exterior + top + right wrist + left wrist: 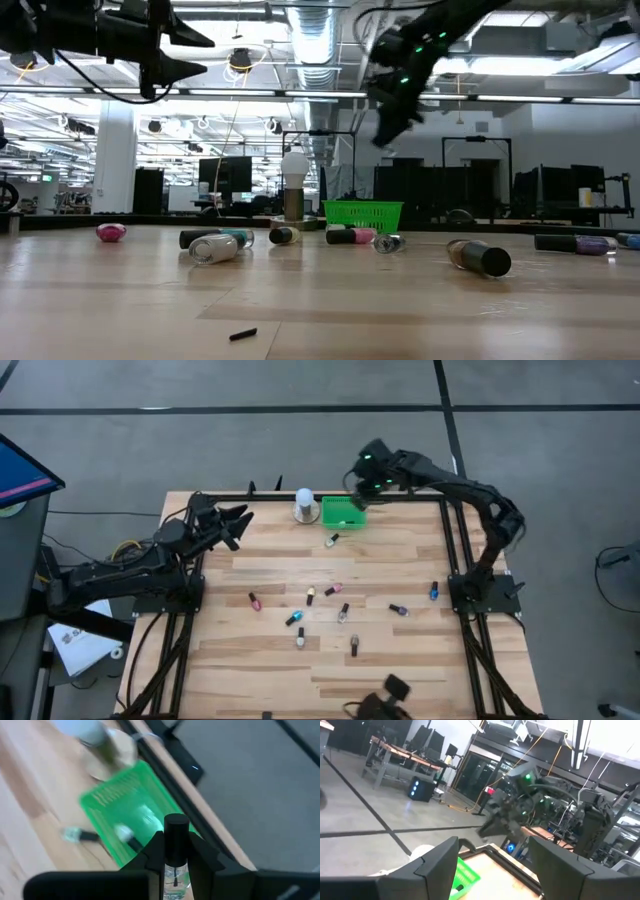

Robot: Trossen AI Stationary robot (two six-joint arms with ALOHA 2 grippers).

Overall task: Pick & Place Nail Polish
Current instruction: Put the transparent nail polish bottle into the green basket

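Held bottle: clear nail polish bottle (175, 870) with a black cap, upright, clenched between the right gripper (362, 491) fingers — above the green tray (131, 812).
Tray contents: one pale bottle (125, 834) lies inside.
Tray surroundings: tray sits at the table's (400, 660) far edge, the white dome-topped object (304, 506) just beside it; one bottle (331, 541) lies near its front.
Scattered bottles: loose cluster (310, 597) well in front of the tray, mid-table.
Left gripper (236, 525): jaws spread, holding nothing — raised, left of the dome object.

Right tool (358, 498) clamped, raised; left tool (243, 523) spread, idle.
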